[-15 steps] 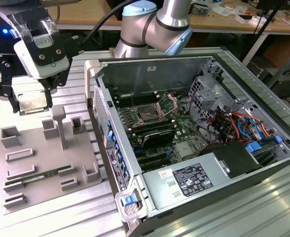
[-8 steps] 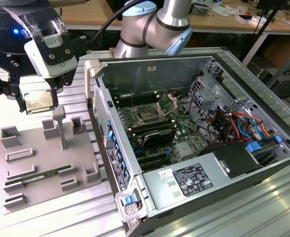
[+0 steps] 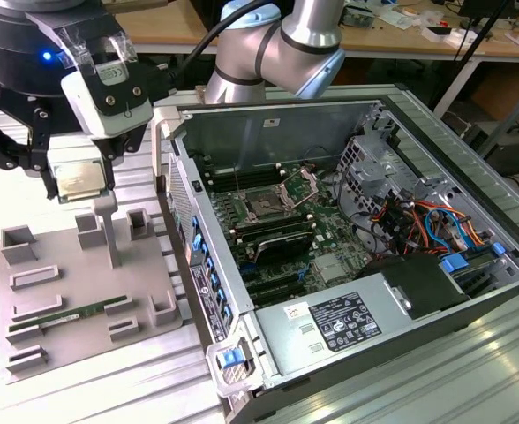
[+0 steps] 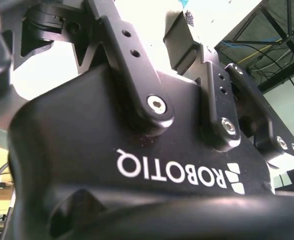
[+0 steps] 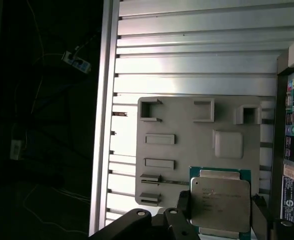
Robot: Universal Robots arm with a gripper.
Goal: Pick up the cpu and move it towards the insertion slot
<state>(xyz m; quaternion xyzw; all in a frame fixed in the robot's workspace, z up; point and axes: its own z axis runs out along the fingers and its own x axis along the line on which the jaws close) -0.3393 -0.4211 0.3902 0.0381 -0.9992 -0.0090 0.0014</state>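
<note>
Carrying step in hand, by the look of it: up in the air, not yet at the goal. Holds the cpu [image 3: 80, 179] flat in the gripper [image 3: 78, 173], jaws closed narrow on two of its sides. Hangs high above the grey tray [image 3: 65, 265], over its thin post [image 3: 111, 231], not touching it. Same flat hold in the first wrist view, cpu [image 5: 219, 202] square over the tray. Insertion slot [image 3: 264, 208] well apart from the tray, toward the exterior view's right, down inside the open computer case [image 3: 268, 132], with its silver frame seemingly lifted open. Needs a level, slow carry, clear of the case wall beside the tray, with no tilt and no loose grip.
</note>
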